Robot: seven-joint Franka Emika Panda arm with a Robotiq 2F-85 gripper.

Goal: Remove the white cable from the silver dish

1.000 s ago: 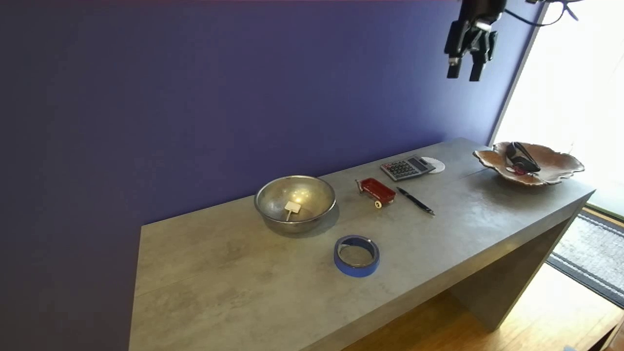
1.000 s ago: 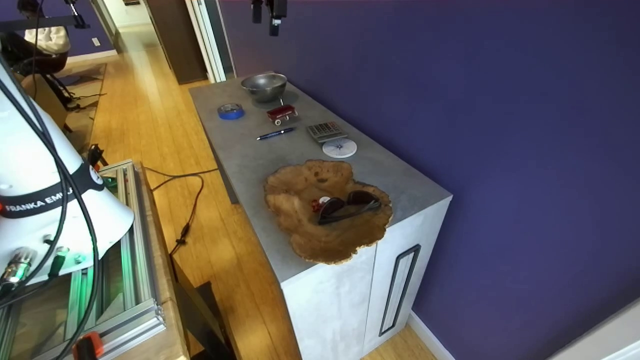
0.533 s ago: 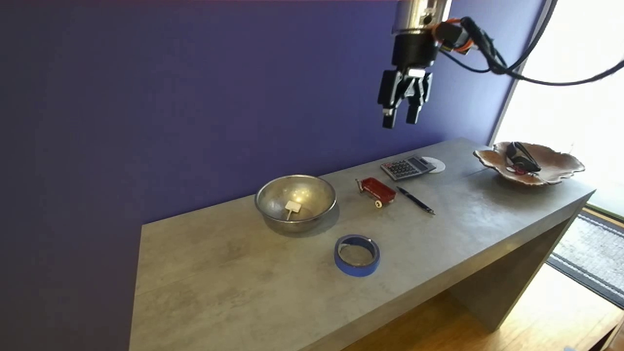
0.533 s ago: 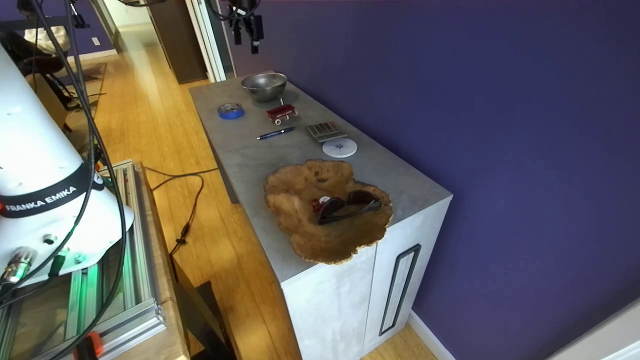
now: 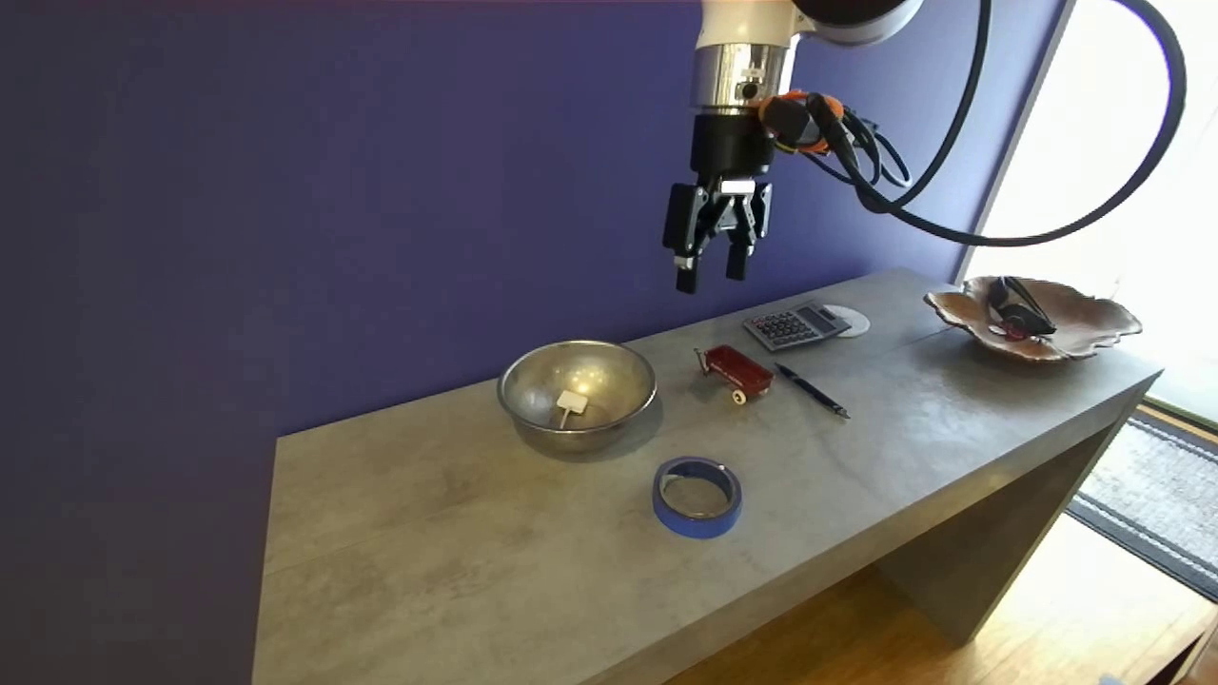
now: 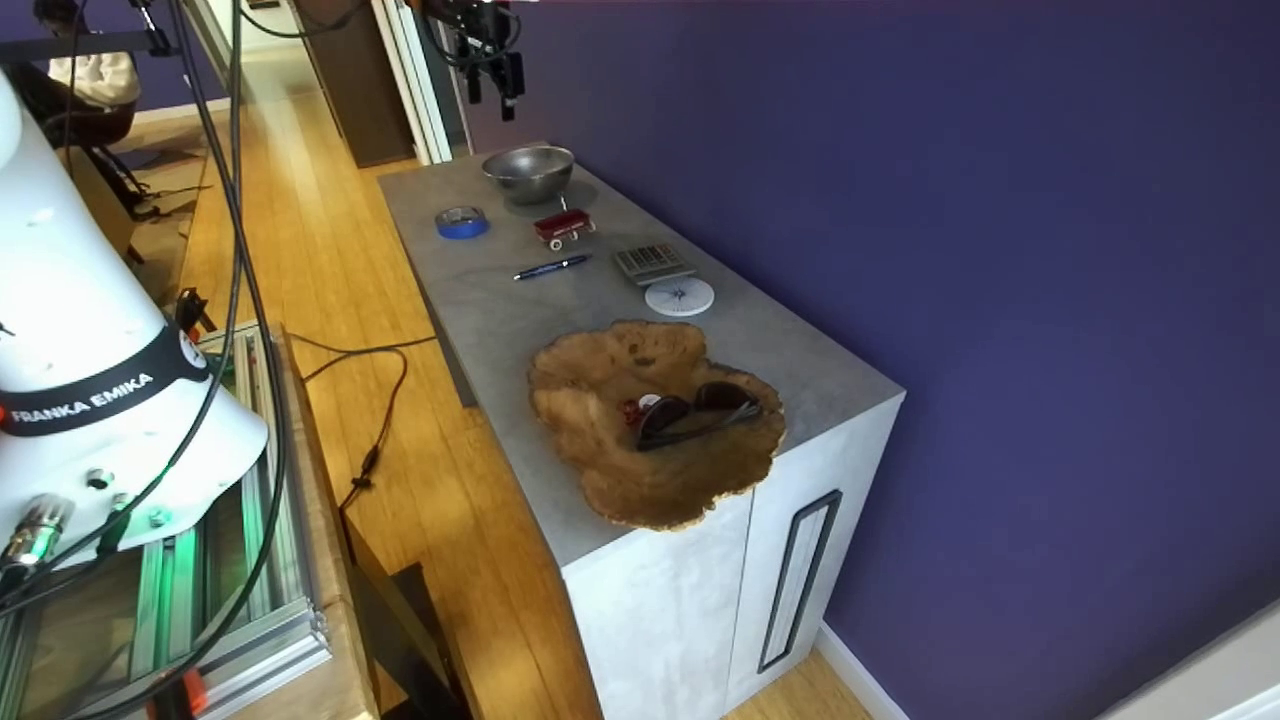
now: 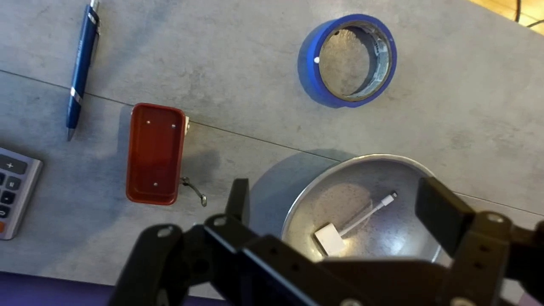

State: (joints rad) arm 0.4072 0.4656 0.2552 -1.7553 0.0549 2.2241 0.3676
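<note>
White cable (image 7: 331,239) inside silver dish (image 5: 614,381), gripper (image 5: 712,274) above grey counter (image 5: 457,542), jaws apart, height hard to judge

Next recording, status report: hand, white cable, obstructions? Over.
Hand open, empty, higher than the silver metal bowl. White adapter cable inside bowl, not yet gripped. Nothing seen covering it; bowl wall may crowd the grasp.

1 pen (image 7: 82,63) nr 1 calc (image 5: 795,326).
</note>
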